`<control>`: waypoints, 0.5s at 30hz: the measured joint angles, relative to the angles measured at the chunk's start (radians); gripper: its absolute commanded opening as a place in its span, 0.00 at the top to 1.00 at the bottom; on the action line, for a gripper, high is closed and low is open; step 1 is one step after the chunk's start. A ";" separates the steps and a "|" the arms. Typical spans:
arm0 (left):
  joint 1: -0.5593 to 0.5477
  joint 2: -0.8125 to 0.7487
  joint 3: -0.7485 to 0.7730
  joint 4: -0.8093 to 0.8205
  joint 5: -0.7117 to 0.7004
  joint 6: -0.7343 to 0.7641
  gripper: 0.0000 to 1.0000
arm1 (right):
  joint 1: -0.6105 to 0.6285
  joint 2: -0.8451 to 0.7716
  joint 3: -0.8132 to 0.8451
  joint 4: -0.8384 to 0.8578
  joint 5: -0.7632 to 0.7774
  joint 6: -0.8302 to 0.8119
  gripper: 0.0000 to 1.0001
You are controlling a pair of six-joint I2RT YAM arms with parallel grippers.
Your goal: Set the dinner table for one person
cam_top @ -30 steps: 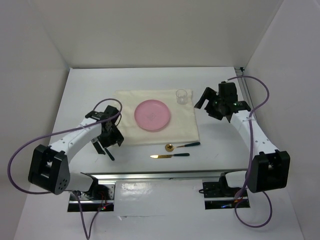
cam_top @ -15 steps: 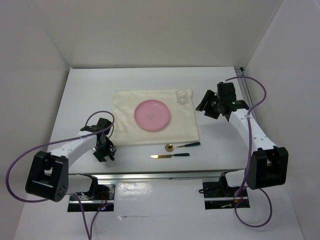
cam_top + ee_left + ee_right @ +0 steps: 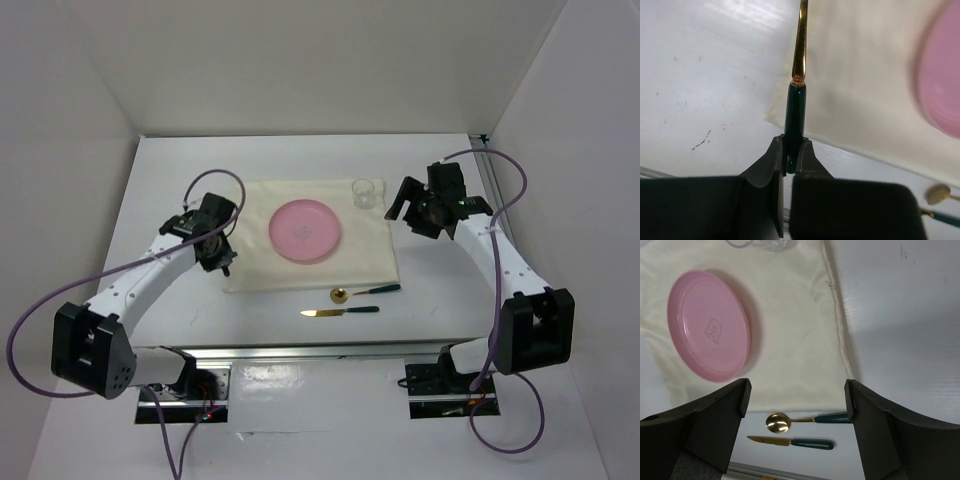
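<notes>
The white dinner table [image 3: 165, 180] carries a cream placemat [image 3: 372, 252] with a pink plate [image 3: 305, 230] in its middle and a clear glass [image 3: 364, 193] at its far right corner. My left gripper [image 3: 221, 257] is shut on the dark green handle [image 3: 795, 116] of a gold utensil, above the placemat's near left corner [image 3: 771, 116]. The utensil's head is out of view. My right gripper [image 3: 797, 400] hangs open and empty to the right of the glass. A gold spoon [image 3: 790, 421] and a knife [image 3: 792, 442] lie in front of the placemat.
White walls close in the table on the left, back and right. A metal rail [image 3: 330, 352] with both arm bases runs along the near edge. Purple cables loop off both arms.
My left gripper shut on the utensil at the front left of the table and carried it up and back to the placemat's left edge. The right gripper narrowed briefly and opened again, barely moving.
</notes>
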 measured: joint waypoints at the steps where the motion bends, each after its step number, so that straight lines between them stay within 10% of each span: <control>1: -0.032 0.020 0.061 -0.008 -0.011 0.046 1.00 | 0.014 0.000 0.009 -0.005 0.012 -0.005 0.10; 6: -0.117 0.267 0.332 -0.024 -0.051 0.198 1.00 | 0.065 0.002 0.056 -0.045 0.064 -0.022 0.14; 15: -0.123 0.529 0.348 -0.043 -0.023 0.276 1.00 | 0.235 -0.003 0.019 -0.087 0.136 -0.008 0.19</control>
